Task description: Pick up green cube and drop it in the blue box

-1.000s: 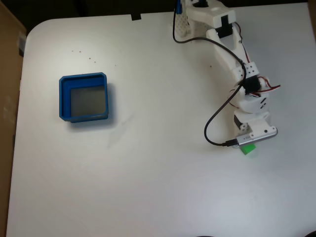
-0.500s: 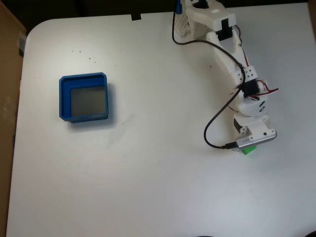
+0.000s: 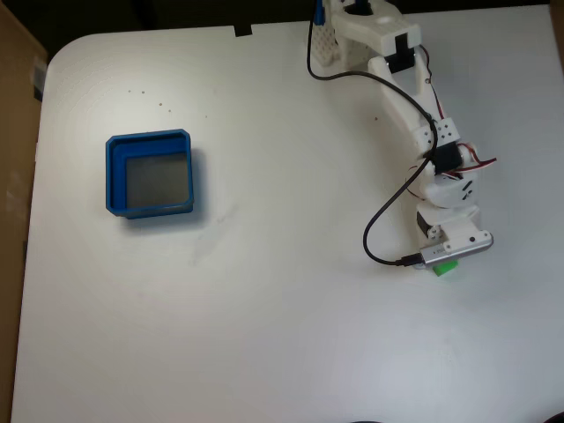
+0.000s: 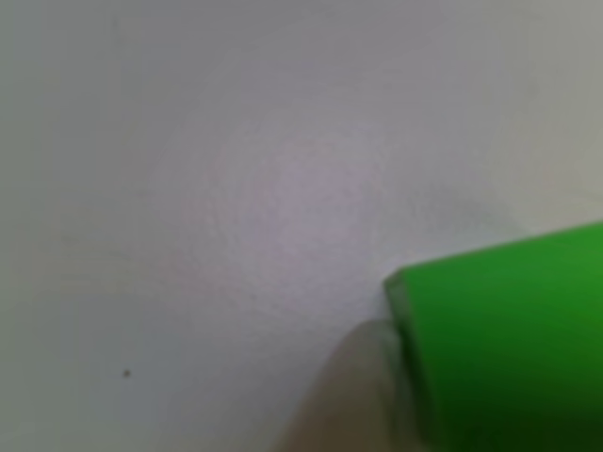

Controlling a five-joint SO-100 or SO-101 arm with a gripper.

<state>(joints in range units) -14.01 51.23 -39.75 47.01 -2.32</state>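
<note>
In the fixed view the white arm (image 3: 414, 115) reached from the top edge of the white bench (image 3: 282, 335) down toward the right side, with its pincer (image 3: 443, 262) lowered over the green cube (image 3: 446, 268). Only a sliver of the cube peeked out from under the pincer's tip, resting on the bench. Whether the pincer was wide, narrow or already clamped on the cube could not be told, since the wrist block hid the fingers in that view. A black cable (image 3: 381, 220) looped just left of the pincer. The blue box (image 3: 152, 174) sat well apart, far to the pincer's left. In the other view the cube (image 4: 513, 339) appeared close and blurred at the lower right, against the bench (image 4: 236, 188).
</note>
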